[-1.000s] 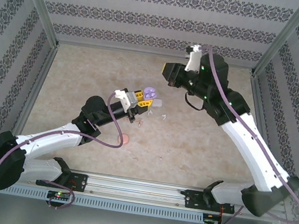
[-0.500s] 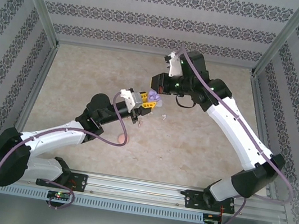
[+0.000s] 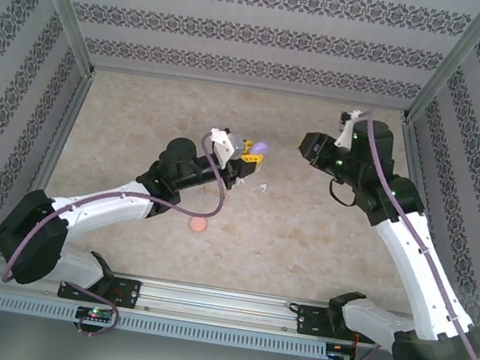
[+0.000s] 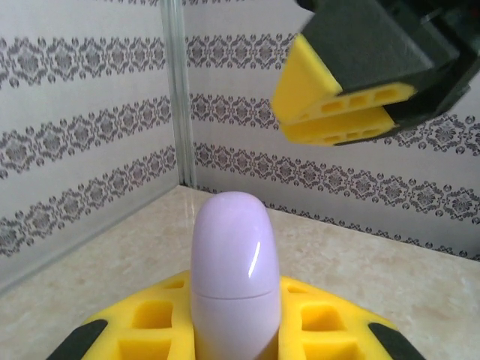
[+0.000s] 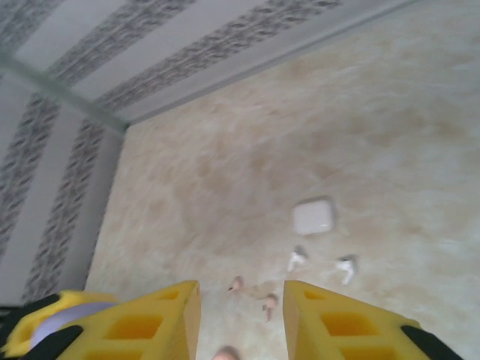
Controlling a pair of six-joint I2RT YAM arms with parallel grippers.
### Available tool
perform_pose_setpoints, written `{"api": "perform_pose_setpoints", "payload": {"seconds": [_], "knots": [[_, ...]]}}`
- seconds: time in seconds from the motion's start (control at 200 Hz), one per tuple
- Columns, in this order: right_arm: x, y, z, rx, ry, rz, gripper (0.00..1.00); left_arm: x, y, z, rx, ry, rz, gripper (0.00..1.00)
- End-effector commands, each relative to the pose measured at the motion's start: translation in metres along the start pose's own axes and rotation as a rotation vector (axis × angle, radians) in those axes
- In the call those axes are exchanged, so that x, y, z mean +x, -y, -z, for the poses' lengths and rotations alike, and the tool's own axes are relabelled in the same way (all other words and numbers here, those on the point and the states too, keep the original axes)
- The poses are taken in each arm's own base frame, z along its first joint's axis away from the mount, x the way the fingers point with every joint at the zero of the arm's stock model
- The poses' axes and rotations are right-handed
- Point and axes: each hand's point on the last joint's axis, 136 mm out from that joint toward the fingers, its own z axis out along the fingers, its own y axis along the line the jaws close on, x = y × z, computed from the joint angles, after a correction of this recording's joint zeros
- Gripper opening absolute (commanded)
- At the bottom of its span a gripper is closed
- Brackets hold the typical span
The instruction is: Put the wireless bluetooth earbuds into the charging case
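Left jaws clamped on purple case (image 4: 235, 262) (upright between them). Right jaws apart, empty; white earbuds (image 5: 296, 260) and pinkish earbuds (image 5: 268, 304) lie on tabletop (image 5: 262, 150), framed in their gap.

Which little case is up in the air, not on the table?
The purple case, pinched in the left claw. The white case and the pink case both lie down on the table.
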Motion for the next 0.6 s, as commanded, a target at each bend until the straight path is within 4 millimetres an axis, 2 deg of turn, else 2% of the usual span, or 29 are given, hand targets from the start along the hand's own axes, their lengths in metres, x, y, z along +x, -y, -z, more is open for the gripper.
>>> {"api": "perform_pose_setpoints", "payload": {"seconds": [0.0, 0.14, 0.21, 0.38, 0.47, 0.595], "knots": [[0.001, 0.030, -0.008, 0.079, 0.044, -0.059, 0.35, 0.027, -0.017, -0.012, -0.072, -0.087, 0.171, 0.00], [0.011, 0.061, -0.004, 0.146, 0.067, -0.098, 0.40, 0.057, -0.023, -0.038, -0.086, -0.189, 0.338, 0.00], [0.013, 0.076, -0.001, 0.175, 0.078, -0.127, 0.43, 0.075, -0.019, -0.054, -0.083, -0.243, 0.406, 0.00], [0.010, 0.103, 0.002, 0.228, 0.102, -0.185, 0.48, 0.121, 0.014, -0.100, -0.039, -0.386, 0.552, 0.00], [0.006, 0.111, 0.002, 0.244, 0.118, -0.203, 0.48, 0.147, 0.031, -0.123, -0.047, -0.456, 0.605, 0.00], [0.002, 0.117, 0.002, 0.258, 0.123, -0.221, 0.49, 0.169, 0.055, -0.152, -0.033, -0.505, 0.657, 0.00]]}}
